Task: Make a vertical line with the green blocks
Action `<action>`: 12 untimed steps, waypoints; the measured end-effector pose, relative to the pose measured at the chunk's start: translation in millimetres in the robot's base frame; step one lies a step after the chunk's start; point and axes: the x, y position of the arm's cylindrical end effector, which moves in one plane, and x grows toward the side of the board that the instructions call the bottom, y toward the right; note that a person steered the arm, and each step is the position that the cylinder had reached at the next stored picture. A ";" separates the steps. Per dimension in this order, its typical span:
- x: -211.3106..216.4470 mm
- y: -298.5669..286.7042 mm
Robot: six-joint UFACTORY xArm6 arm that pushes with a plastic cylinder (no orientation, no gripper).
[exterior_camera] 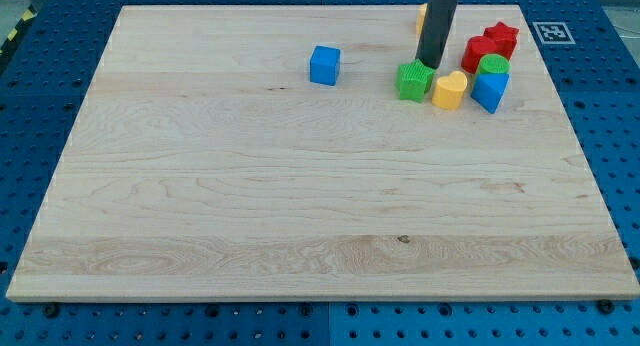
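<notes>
A green block [413,81], roughly star-shaped, sits near the view's top right of the wooden board [250,206]. A second green block [493,65], round, sits further right, wedged among other blocks. My tip [430,65] is at the first green block's upper right edge, touching or almost touching it. The rod rises from there out of the view's top.
A yellow heart-shaped block [449,89] lies just right of the first green block. A blue block [490,91] sits below the round green one. Two red blocks [478,52] [501,37] lie above it. A blue cube [324,65] stands alone to the left. A yellow block [422,18] peeks out behind the rod.
</notes>
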 end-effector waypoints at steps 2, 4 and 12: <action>41.0 -61.0; 74.2 -104.9; 132.4 36.1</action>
